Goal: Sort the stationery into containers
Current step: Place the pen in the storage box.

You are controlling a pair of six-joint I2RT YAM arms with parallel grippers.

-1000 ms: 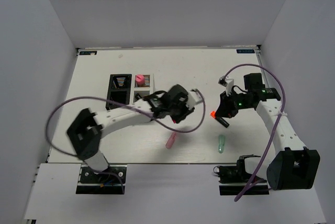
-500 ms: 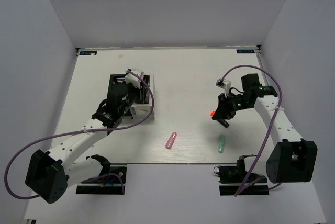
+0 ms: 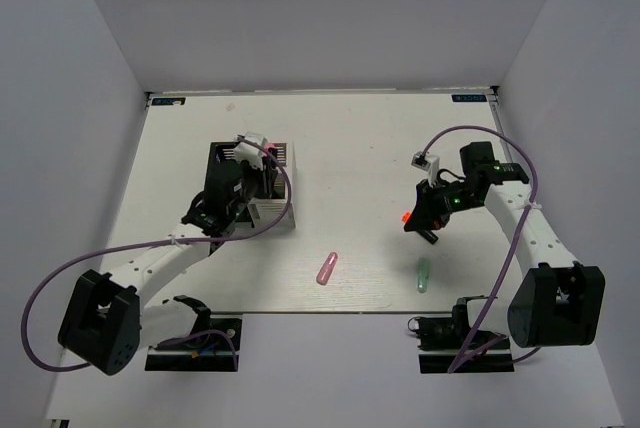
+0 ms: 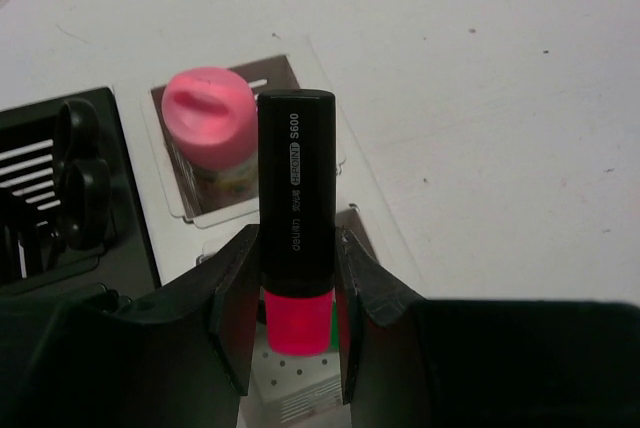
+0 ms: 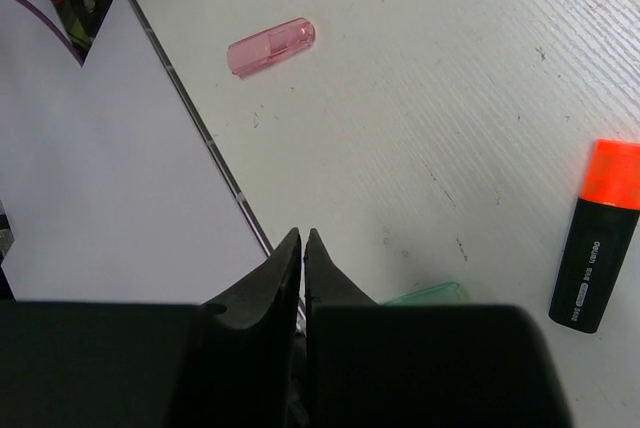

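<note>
Two matte fingers of my left claw (image 4: 297,270) pinch a smooth black pink-capped highlighter (image 4: 296,178) over the white organizer (image 4: 347,163); a dome-topped fat pink marker (image 4: 208,113) stands at eleven o'clock; my right claw (image 5: 303,248) is pressed together, empty; the blocky orange-capped highlighter (image 5: 597,248) lies at three o'clock.

L pincer (image 4: 297,248) w/ pink-cap highlighter (image 4: 296,173) now over white organizer (image 3: 272,214), off mid-table.

Mint stick (image 5: 432,294) mostly behind right gripper (image 5: 303,236); black organizer (image 4: 135,218) cut by picture edge; white organizer (image 3: 276,213) partly under left arm (image 3: 160,258).
</note>
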